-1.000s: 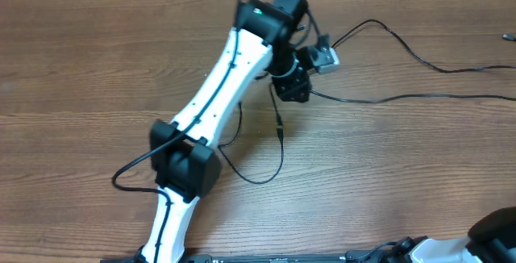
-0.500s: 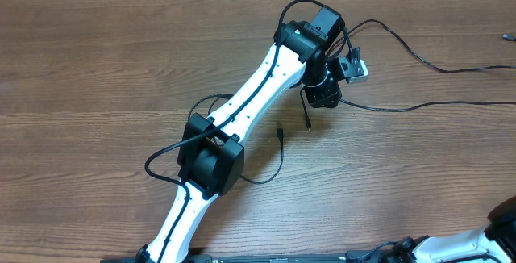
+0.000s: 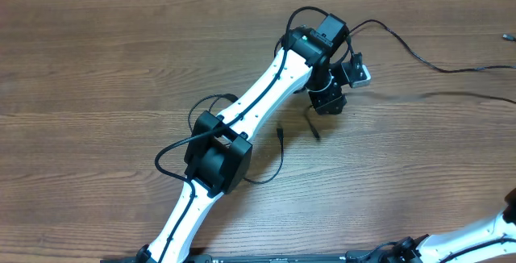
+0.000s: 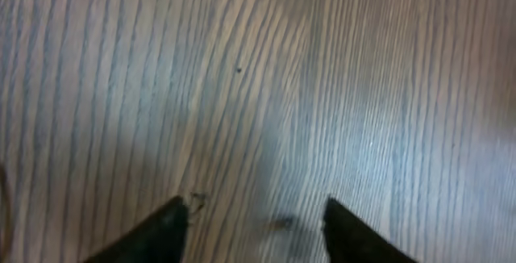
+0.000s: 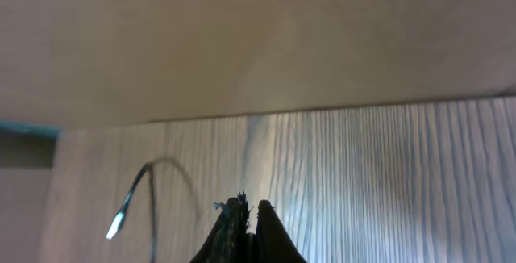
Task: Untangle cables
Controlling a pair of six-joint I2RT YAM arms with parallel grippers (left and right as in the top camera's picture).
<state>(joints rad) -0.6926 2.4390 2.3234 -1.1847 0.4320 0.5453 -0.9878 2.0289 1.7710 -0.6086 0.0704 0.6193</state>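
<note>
Thin black cables lie on the wooden table. One cable (image 3: 419, 60) runs from the right edge up behind my left wrist. A second, blurred cable (image 3: 468, 96) stretches toward the right edge. A short plug end (image 3: 313, 129) lies just below my left gripper (image 3: 329, 106). Another plug and its curved cord (image 3: 281, 156) sit beside the left arm. In the left wrist view my left gripper (image 4: 256, 206) stands open over bare wood with nothing between its fingers. My right gripper (image 5: 250, 205) is shut; a cable (image 5: 149, 174) with a pale plug tip hangs to its left.
The left arm's white links and black elbow (image 3: 216, 156) cross the middle of the table. Part of the right arm (image 3: 492, 231) shows at the bottom right corner. The table's far edge (image 5: 322, 111) runs across the right wrist view.
My left gripper has opened and let go of the cable. The plug end has dropped to the table below it, and the cord no longer reaches the jaws. The left arm edged right.
</note>
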